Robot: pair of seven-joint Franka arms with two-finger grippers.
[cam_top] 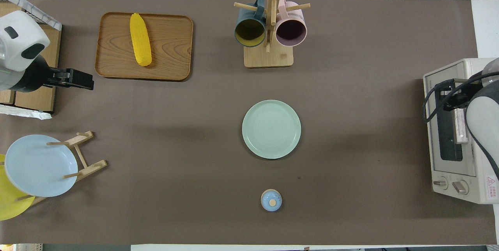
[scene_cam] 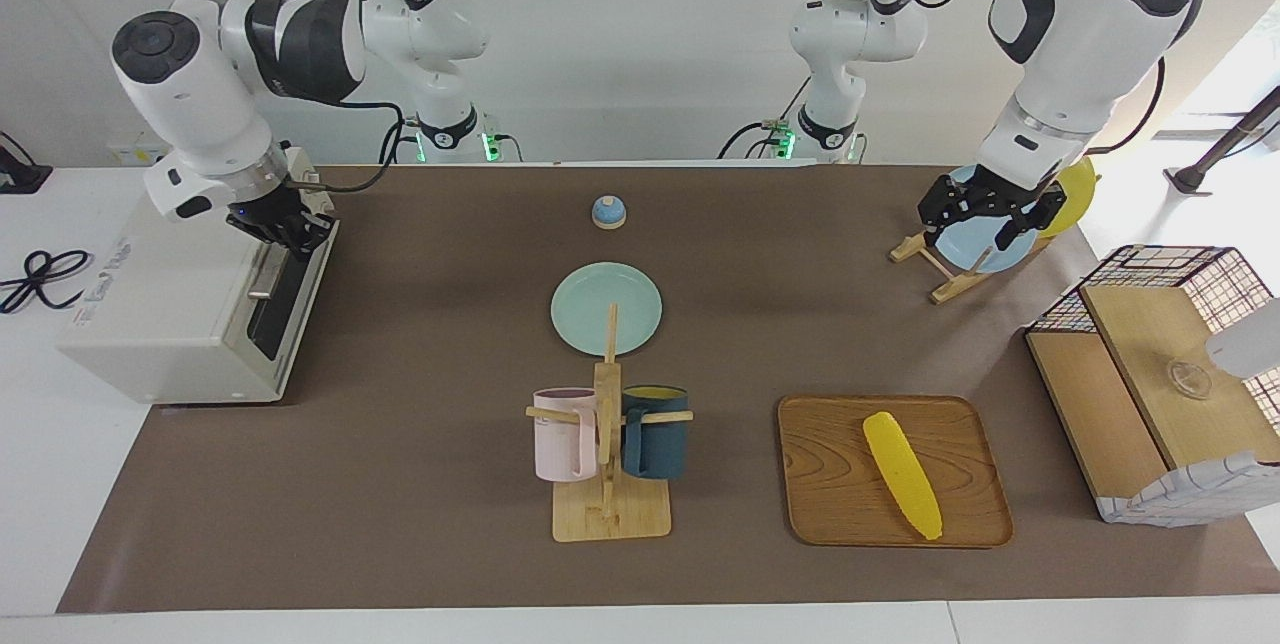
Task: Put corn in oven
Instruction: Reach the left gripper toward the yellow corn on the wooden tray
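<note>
The right gripper (scene_cam: 285, 229) is clenching on the oven's (scene_cam: 170, 309) door handle (scene_cam: 268, 269), though its fingers are hiding the contact; a slanted pull could be slipping it off. The left gripper (scene_cam: 985, 214) is hanging released near the plate rack (scene_cam: 935, 269). The corn (scene_cam: 902, 474) is lying on the wooden tray (scene_cam: 830, 484), toward the left arm's end.

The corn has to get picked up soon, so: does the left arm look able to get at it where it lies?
Probably yes. The corn lies bare on the wooden tray, nothing on or against it, and the left pincer hangs open near the plate rack at that same end.
</note>
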